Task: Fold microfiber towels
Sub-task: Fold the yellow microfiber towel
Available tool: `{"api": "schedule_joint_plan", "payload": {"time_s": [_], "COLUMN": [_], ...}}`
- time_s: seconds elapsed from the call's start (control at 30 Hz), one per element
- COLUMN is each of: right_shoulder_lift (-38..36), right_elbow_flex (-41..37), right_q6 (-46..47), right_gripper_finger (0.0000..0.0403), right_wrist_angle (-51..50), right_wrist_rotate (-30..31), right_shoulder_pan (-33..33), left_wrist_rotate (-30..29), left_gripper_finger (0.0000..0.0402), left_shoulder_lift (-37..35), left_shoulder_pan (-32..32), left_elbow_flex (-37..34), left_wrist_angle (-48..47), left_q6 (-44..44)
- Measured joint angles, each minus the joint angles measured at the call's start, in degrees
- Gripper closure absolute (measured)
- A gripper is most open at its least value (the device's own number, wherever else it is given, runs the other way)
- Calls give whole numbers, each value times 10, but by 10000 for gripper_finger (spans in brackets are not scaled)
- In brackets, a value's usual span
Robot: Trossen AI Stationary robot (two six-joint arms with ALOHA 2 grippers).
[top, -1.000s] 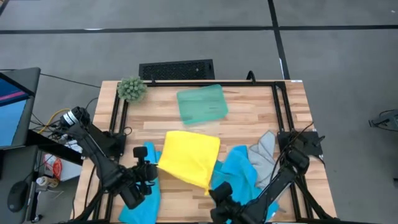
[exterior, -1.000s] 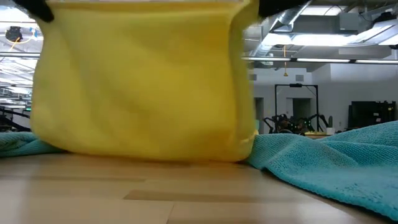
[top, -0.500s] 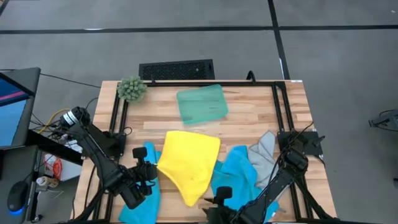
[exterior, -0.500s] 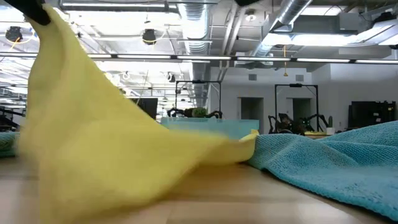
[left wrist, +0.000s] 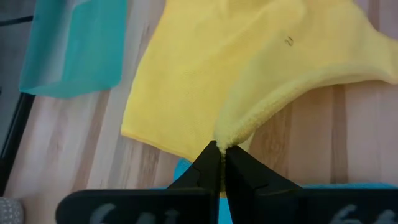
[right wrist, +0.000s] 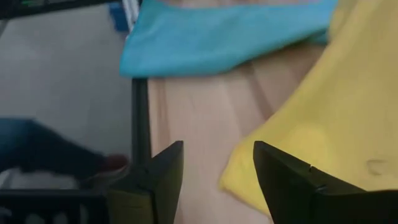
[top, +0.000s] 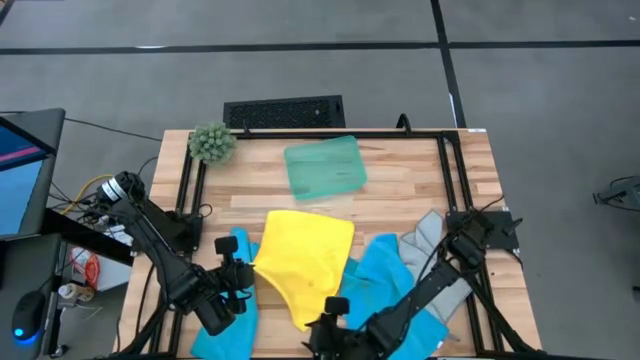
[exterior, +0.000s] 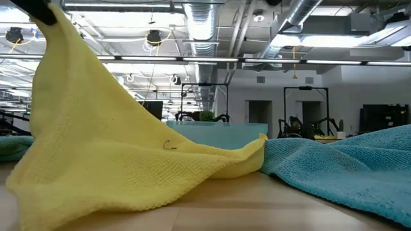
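Now one yellow towel (top: pixel 302 262) (left fingers (left wrist: pixel 220 163) clamped on it), two blue towels (top: pixel 384 276), right fingers (right wrist: pixel 163 175) apart.

Overhead view of a wooden counter (top: pixel 400 180). A yellow microfiber towel (top: pixel 305 250) lies rumpled at the centre, a translucent teal tray (top: pixel 323 167) beyond it and a fuzzy green plant ball (top: pixel 211 143) at the far left corner. The left hand (top: pixel 244 272) touches the yellow towel's left edge, over a blue towel (top: pixel 232 320). The right hand (top: pixel 328 322) sits by the yellow towel's near corner, beside another blue towel (top: pixel 385 270) and a grey towel (top: pixel 425 243).
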Motion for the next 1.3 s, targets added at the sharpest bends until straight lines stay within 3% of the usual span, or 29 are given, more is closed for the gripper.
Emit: {"api": "schedule_joint_plan", "payload": {"time_s": [0.13,0.27,0.47,0.87,1.3], "right_shoulder_lift": [0,2,49,124,128], "right_elbow_flex": [0,0,12,107,111], "right_q6": [-3,-11,-30,-55,-36], "right_gripper_finger": [192,196,203,222,266], "right_wrist_angle": [-5,1,17,-88,-123], "right_wrist_rotate": [-63,-88,-109,-119,-141], "right_shoulder_pan": [-20,-31,-36,-43,-50], "left_wrist_rotate": [0,3,3,0,-2], "left_gripper_finger": [401,401,401,401,401], "left_shoulder_lift": [0,0,0,-1,-1], "left_shoulder_pan": [0,0,0,0,0], "left_elbow_flex": [0,0,0,0,0], "left_wrist_angle": [0,0,0,-2,-2], "left_q6": [0,0,1,2,3]}}
